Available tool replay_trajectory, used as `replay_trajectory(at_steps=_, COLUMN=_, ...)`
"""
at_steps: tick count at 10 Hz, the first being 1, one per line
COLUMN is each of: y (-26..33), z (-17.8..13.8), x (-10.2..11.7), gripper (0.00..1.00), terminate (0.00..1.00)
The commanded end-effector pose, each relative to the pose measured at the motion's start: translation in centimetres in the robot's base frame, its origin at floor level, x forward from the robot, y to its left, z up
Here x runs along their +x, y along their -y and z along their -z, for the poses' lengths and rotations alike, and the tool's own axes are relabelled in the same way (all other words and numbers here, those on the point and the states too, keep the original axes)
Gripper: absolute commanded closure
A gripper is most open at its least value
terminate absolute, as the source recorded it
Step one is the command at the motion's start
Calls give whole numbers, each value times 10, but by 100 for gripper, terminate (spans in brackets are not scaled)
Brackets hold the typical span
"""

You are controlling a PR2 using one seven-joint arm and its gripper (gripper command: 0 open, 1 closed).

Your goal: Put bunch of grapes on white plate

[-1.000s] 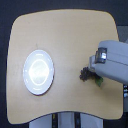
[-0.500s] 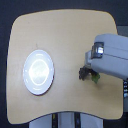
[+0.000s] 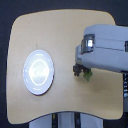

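The bunch of grapes (image 3: 80,70) is held over the wooden table (image 3: 65,45), directly under the gripper (image 3: 80,64), well apart from the white plate (image 3: 39,71) on the exterior view's left. The gripper's fingers hold the grapes, as one can tell because the grapes have moved along with the gripper.

table (image 3: 30,35): light wood, rounded corners | surroundings: dark | base: pale, below front edge
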Motion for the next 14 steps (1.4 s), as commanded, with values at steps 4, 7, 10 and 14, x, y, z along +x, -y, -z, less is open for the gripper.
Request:
replay_trajectory(at_steps=4, y=-148, z=-73, x=-25, gripper=100, terminate=0)
replay_trajectory(at_steps=7, y=-204, z=-48, x=-35, gripper=100, terminate=0)
replay_trajectory(at_steps=10, y=-240, z=-13, x=-34, gripper=100, terminate=0)
replay_trajectory(at_steps=14, y=-258, z=33, x=-7, gripper=100, terminate=0)
